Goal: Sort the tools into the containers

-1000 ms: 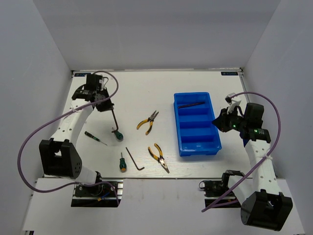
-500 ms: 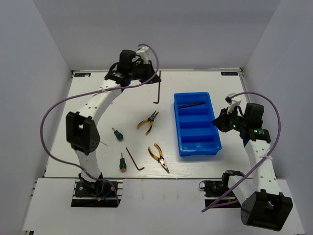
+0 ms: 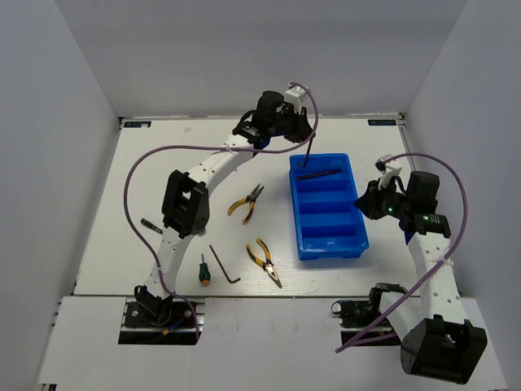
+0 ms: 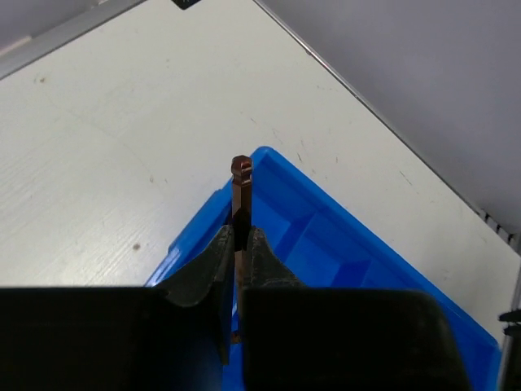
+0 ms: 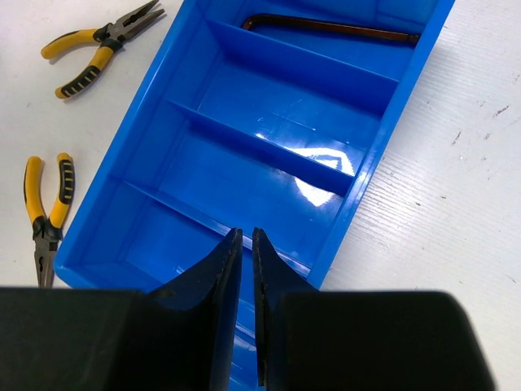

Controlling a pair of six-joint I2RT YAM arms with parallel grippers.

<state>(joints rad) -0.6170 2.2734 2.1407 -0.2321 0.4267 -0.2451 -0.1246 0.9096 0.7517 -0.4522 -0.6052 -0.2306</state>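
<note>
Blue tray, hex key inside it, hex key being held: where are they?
Blue tray (image 3: 334,253), top view, near rim.
Hex key inside (image 5: 330,27), right wrist view, mid-shaft.
Held hex key (image 4: 242,195), left wrist view, shaft.

The right gripper (image 5: 247,236) hangs at the right rim of the blue tray (image 5: 236,191), its jaws drawn almost together with only a thin slit showing. A dark hex key (image 5: 334,28) lies crosswise in the tray's farthest compartment. On the white table (image 5: 440,212) left of the tray lie two yellow-and-black pliers, the far pliers (image 5: 98,41) beside its middle and the near pliers (image 5: 47,208) beside its near end, both apart from it.
</note>
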